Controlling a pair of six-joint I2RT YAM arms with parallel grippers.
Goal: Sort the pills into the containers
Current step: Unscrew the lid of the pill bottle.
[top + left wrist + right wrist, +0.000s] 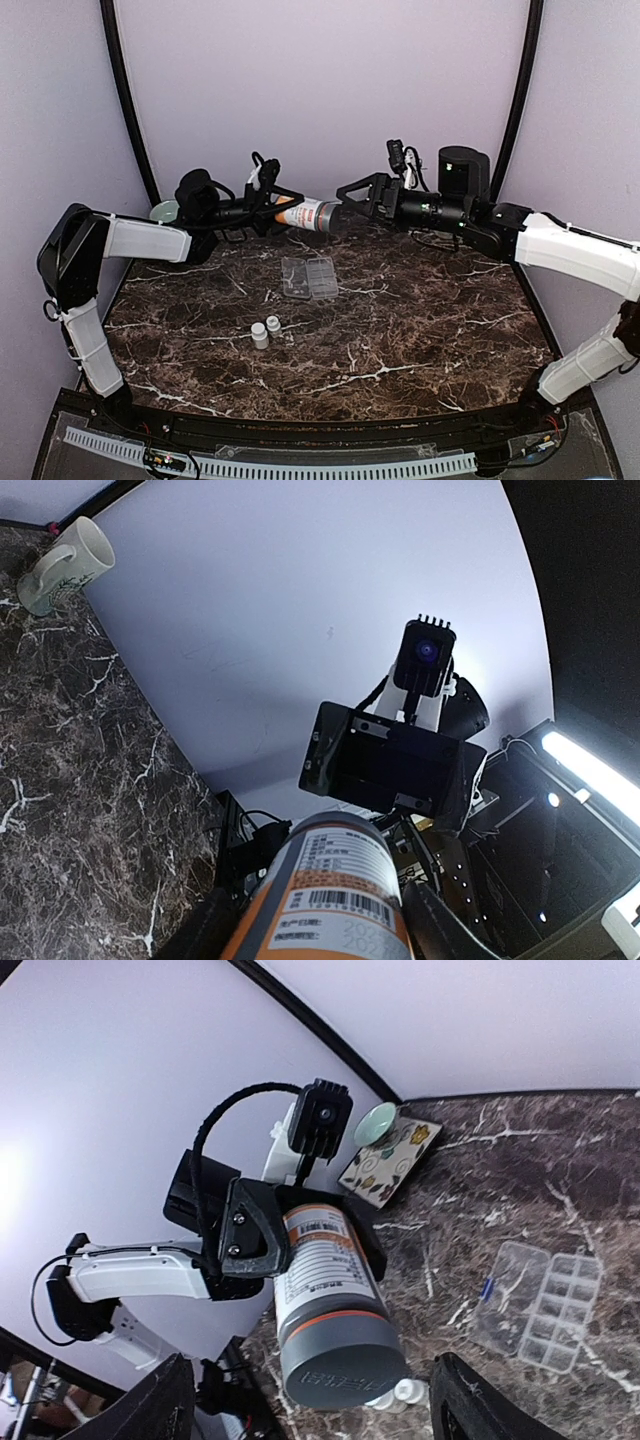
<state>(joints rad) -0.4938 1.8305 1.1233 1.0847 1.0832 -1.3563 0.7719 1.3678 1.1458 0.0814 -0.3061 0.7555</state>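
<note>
- Two white bottles (266,331) stand nearest on the desk (420,330).
- Pill box (308,278) lies open at their 1 o'clock.
- Beyond, left tool (290,207) clamps the orange bottle (312,214), held level.
- Right tool (347,193) gapes, fingers flanking its grey cap (340,1360).

Table (420,330): dark brown marble top, white veins. Clear pill box (308,277) lay near centre, lid open flat beside compartments. Two small white bottles (266,332) stood upright, just beside each other, nearer and slightly left of box. White mug (62,565) with green print at far right corner. Flowered tile (390,1165) far left.
</note>
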